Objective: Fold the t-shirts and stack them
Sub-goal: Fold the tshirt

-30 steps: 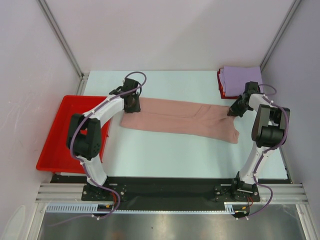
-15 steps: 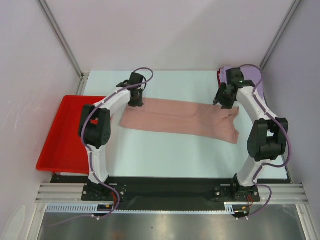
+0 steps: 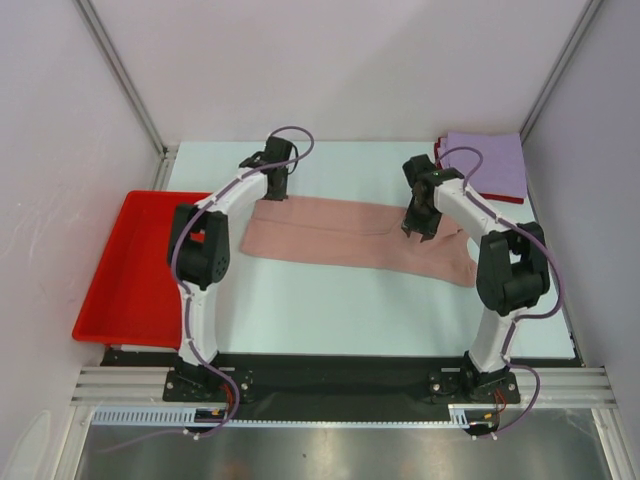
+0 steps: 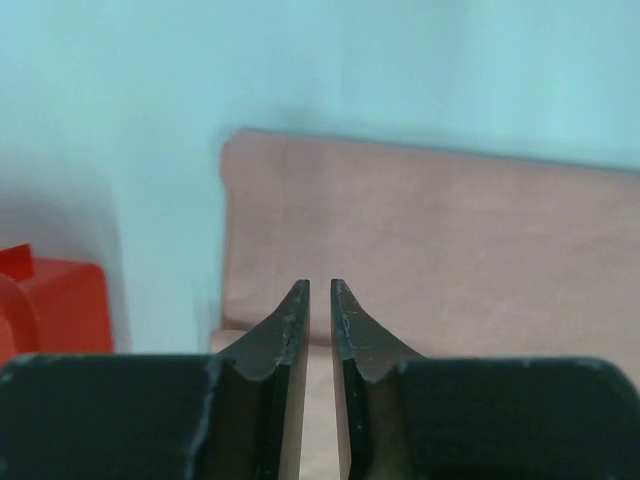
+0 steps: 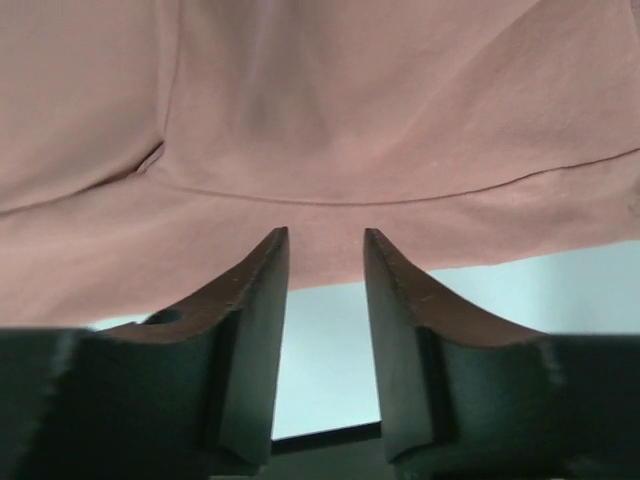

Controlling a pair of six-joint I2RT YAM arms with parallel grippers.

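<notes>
Both empty at pink t-shirt (image 3: 340, 232): left gripper (image 4: 320, 285) barely agape, right gripper (image 5: 325, 235) wider; red tray (image 3: 120, 270) off left.

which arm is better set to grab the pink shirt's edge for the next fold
Probably right: the right gripper has its jaws open at the edge of the pink shirt; the left gripper has jaws nearly shut above its left end.

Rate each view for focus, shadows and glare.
Top external: sharp, evenly lit. Left wrist: left gripper soft-edged, grey shadow on the table beside the pink t-shirt. Right wrist: t-shirt seams crisp, dark right gripper blurred.
</notes>
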